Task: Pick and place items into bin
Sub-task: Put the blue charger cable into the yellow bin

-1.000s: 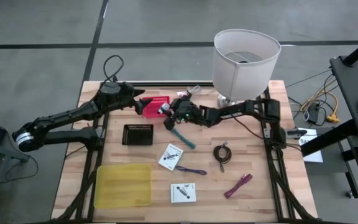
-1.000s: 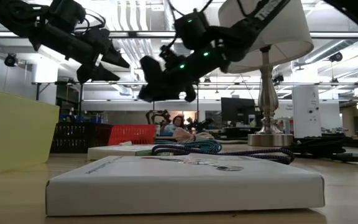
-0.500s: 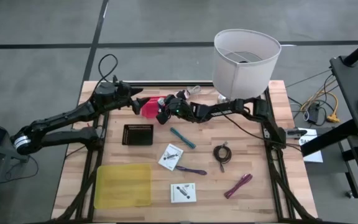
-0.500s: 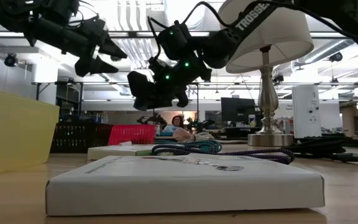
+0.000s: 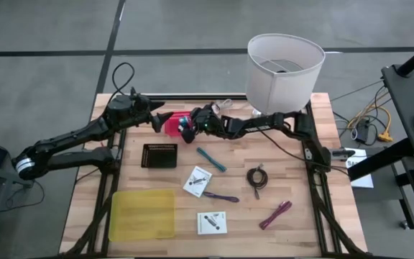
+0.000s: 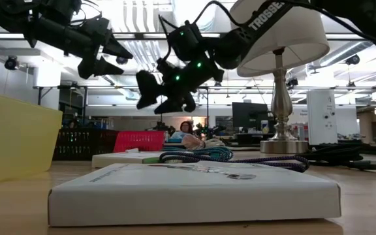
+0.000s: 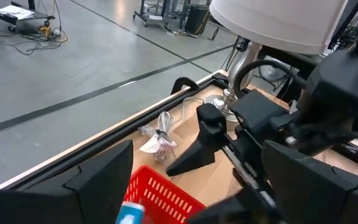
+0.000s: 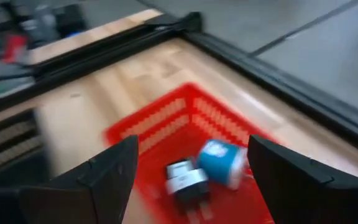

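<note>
Red mesh bin (image 5: 172,124) sits at the table's far side, between the two arms. Right gripper (image 5: 186,128) hangs directly over it, fingers spread wide and empty; its wrist view looks at a slant into the bin (image 8: 191,143), where a blue-and-white item (image 8: 221,157) and a small grey-and-dark piece (image 8: 188,180) already lie. That pose fits a drop just made, or a check of the contents. Left gripper (image 5: 155,117) hovers just beside the bin's other edge, fingers likewise parted and holding nothing, probably waiting its turn; the low view shows both grippers well above the tabletop.

Still loose on the wood: teal bundled cable nearest the bin, black cable (image 5: 256,178), purple bundled cable, magenta bundled cable, two white cards (image 5: 198,180) (image 5: 211,222). All lie toward the near half, well apart from the bin. Black basket (image 5: 159,155) and yellow tray (image 5: 142,214) stand on the left side. Lamp (image 5: 284,68) at the far edge, crowding the right arm's reach.

Judgement: task early; most items remain. Teal cable looks the easiest next pick for the right arm.
</note>
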